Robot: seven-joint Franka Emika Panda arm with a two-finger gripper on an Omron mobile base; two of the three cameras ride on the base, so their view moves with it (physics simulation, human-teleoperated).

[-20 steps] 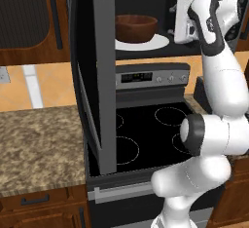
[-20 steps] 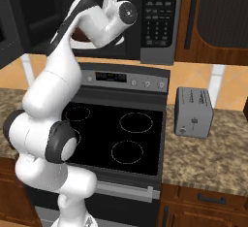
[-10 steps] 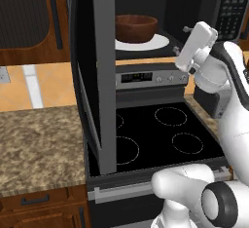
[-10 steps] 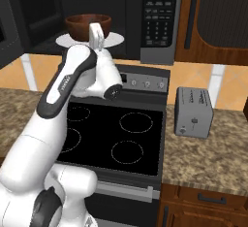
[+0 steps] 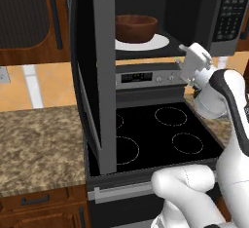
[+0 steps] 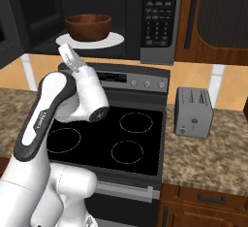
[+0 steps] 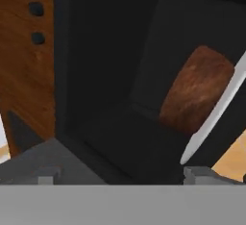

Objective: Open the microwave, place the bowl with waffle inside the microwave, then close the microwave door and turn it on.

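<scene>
The microwave [image 6: 157, 22] stands above the stove with its door [image 5: 92, 76] swung wide open to the left. Inside, the reddish-brown bowl [image 5: 136, 27] [image 6: 88, 26] rests on the white turntable plate [image 5: 163, 42]. The waffle is hidden within the bowl. My gripper [image 5: 185, 51] [image 6: 65, 54] hangs just below and in front of the microwave opening, pointing up toward it, open and holding nothing. The hand view looks up into the dark cavity at the bowl [image 7: 197, 92], with the two fingertips [image 7: 45, 176] wide apart at the bottom.
A black stove [image 6: 126, 134] with a knob panel lies under the arm. A small grey toaster [image 6: 193, 112] stands on the granite counter [image 6: 208, 158] to the right. The keypad [image 5: 228, 12] is on the microwave's right side. Wooden cabinets flank the microwave.
The hand has drawn back from beside the bowl and dropped to below the microwave's opening. The bowl stays on the plate, and the door has not moved.
</scene>
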